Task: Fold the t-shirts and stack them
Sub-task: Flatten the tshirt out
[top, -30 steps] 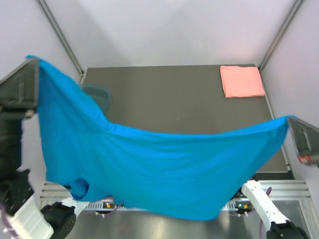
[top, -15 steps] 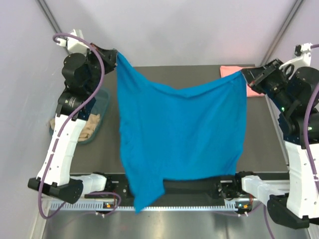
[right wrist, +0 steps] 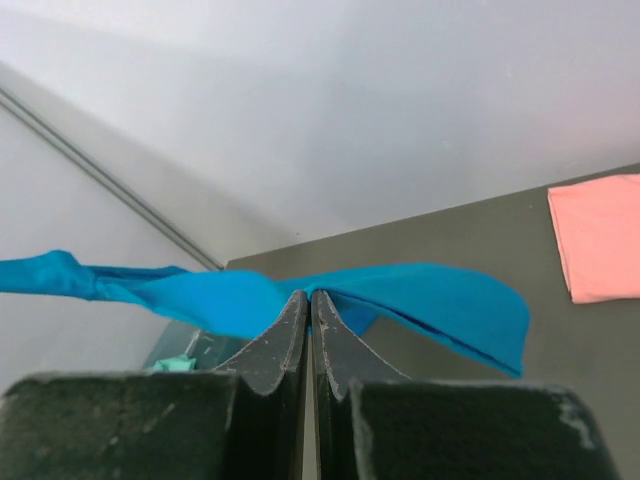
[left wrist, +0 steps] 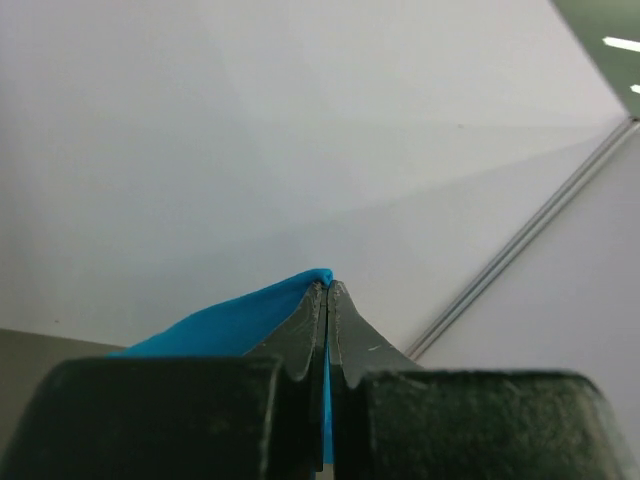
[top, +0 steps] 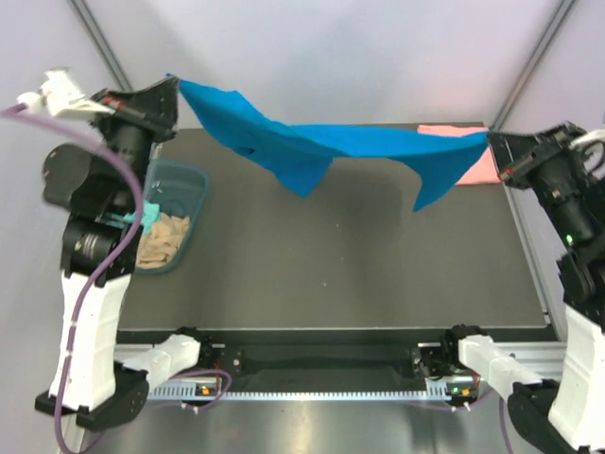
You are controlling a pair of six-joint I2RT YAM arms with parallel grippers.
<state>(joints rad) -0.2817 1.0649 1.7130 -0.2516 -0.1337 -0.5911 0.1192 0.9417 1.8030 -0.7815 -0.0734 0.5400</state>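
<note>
Both clamped, our left gripper (top: 173,87) and right gripper (top: 491,143) stretch the blue t-shirt (top: 331,142) edge-to-edge over the table (top: 331,255), far side; near side open.

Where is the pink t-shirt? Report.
In the top view, the pink t-shirt lies in the far right corner of the table, partly hidden by the raised blue t-shirt, beside the right gripper.

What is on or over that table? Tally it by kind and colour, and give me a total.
blue t-shirt: 1
salmon pink t-shirt: 1
blue-grey plastic tub: 1
Total: 3, leaving out the tan cloth pieces in the tub, which are too bunched to count.
</note>
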